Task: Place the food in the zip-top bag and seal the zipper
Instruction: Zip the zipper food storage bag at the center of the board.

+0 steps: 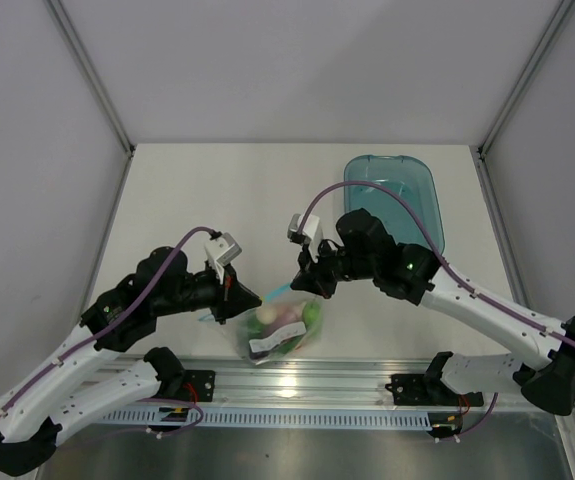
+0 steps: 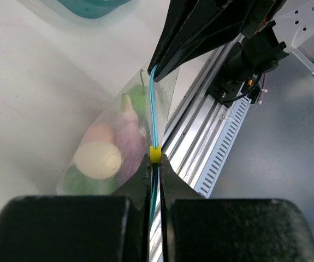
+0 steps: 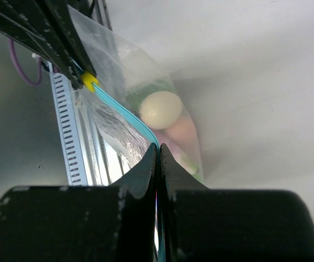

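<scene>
The zip-top bag (image 1: 285, 332) hangs between both grippers near the table's front edge, with the food inside. In the left wrist view I see a white-pink round piece (image 2: 98, 159), a purple eggplant (image 2: 128, 130) and a green piece (image 2: 138, 99) through the clear plastic. The light blue zipper (image 2: 153, 109) runs taut from my left gripper (image 2: 154, 159) up to my right gripper (image 2: 157, 64). A yellow slider (image 2: 154, 154) sits right at the left fingertips. Each gripper is shut on the zipper. In the right wrist view the zipper (image 3: 121, 112) leaves my right gripper (image 3: 158, 147) toward the slider (image 3: 89, 81).
A translucent blue oval tray (image 1: 392, 195) stands at the back right of the table. The aluminium rail (image 1: 297, 380) with the arm bases runs along the near edge, just below the hanging bag.
</scene>
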Available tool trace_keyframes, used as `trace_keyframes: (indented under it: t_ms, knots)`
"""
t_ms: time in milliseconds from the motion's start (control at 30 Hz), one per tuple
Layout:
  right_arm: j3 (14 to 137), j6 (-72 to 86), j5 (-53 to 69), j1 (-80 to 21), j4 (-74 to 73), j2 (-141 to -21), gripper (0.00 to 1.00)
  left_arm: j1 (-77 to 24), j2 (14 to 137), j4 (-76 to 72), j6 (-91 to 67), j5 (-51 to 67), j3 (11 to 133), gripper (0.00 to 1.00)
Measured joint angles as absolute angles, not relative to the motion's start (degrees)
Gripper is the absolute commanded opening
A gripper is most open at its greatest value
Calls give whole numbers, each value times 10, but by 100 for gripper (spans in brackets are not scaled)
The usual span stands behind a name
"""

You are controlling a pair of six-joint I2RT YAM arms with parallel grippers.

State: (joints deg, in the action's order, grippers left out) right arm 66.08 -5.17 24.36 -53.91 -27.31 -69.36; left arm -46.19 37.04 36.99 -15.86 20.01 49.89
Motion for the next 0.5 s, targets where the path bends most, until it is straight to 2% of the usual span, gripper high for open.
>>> trace_keyframes:
  t_ms: [500]
  knots:
    - [624, -21, 151, -540, -271, -641, 0, -462, 356, 381, -154, 191, 499, 1]
